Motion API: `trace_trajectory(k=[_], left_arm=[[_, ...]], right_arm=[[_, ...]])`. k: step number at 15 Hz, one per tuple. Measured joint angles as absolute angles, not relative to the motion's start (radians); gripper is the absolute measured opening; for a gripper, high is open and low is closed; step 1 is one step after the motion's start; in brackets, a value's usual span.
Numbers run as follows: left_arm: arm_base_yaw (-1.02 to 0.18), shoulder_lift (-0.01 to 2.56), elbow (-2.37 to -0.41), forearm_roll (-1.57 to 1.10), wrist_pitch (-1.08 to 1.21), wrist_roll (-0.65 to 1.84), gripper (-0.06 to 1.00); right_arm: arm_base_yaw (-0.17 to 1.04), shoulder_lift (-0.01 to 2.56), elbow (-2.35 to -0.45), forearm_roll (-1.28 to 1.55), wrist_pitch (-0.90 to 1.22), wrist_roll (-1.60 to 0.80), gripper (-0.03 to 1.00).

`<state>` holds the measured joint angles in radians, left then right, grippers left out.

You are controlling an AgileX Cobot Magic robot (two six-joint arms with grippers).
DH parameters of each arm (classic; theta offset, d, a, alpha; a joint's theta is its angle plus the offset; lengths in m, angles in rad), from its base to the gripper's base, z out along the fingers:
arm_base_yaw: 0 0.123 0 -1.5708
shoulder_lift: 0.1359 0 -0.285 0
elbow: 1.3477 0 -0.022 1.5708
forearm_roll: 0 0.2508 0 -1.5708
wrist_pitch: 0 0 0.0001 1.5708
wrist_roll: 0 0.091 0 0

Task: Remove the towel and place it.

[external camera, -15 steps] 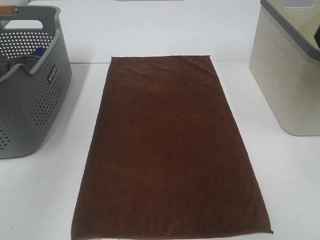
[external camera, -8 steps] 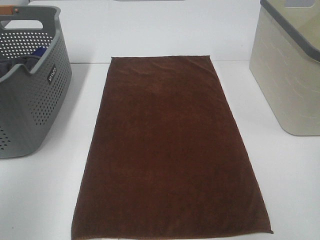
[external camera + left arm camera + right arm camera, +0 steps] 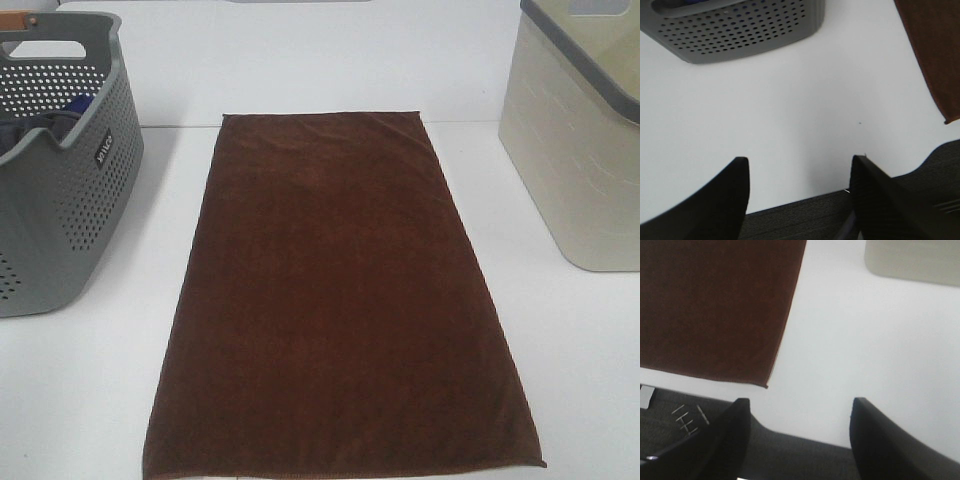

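The dark reddish-brown towel (image 3: 335,295) lies spread flat on the white table, lengthwise from the back to the front edge. Its near left corner shows in the left wrist view (image 3: 935,55) and its near right corner in the right wrist view (image 3: 715,305). My left gripper (image 3: 800,195) is open and empty above the table's front edge, left of the towel. My right gripper (image 3: 797,435) is open and empty above the front edge, right of the towel. Neither gripper shows in the exterior view.
A grey perforated basket (image 3: 60,190) with bluish cloth (image 3: 40,118) inside stands at the left; it also shows in the left wrist view (image 3: 740,25). A beige bin (image 3: 585,140) stands at the right, also in the right wrist view (image 3: 912,260). Dark floor lies below the table edge.
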<state>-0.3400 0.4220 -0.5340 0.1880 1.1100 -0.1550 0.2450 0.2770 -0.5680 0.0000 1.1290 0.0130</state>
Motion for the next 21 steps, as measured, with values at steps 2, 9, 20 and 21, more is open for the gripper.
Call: trace_trajectory(k=[2,9,20,21], left_arm=[[-0.34,0.41,-0.508,0.133,1.072,-0.1,0.57],[-0.34,0.409,-0.501,0.01,1.048,0.058,0.57],[-0.34,0.409,-0.501,0.01,1.048,0.058,0.57],[-0.34,0.409,-0.501,0.009,1.048,0.058,0.57]], right_arm=[[0.245,0.185,-0.549,0.006,1.112,-0.011,0.57],[0.245,0.11,-0.502,0.029,1.069,-0.037,0.57],[0.245,0.11,-0.502,0.029,1.069,-0.039,0.57],[0.245,0.11,-0.502,0.029,1.069,-0.039,0.57]])
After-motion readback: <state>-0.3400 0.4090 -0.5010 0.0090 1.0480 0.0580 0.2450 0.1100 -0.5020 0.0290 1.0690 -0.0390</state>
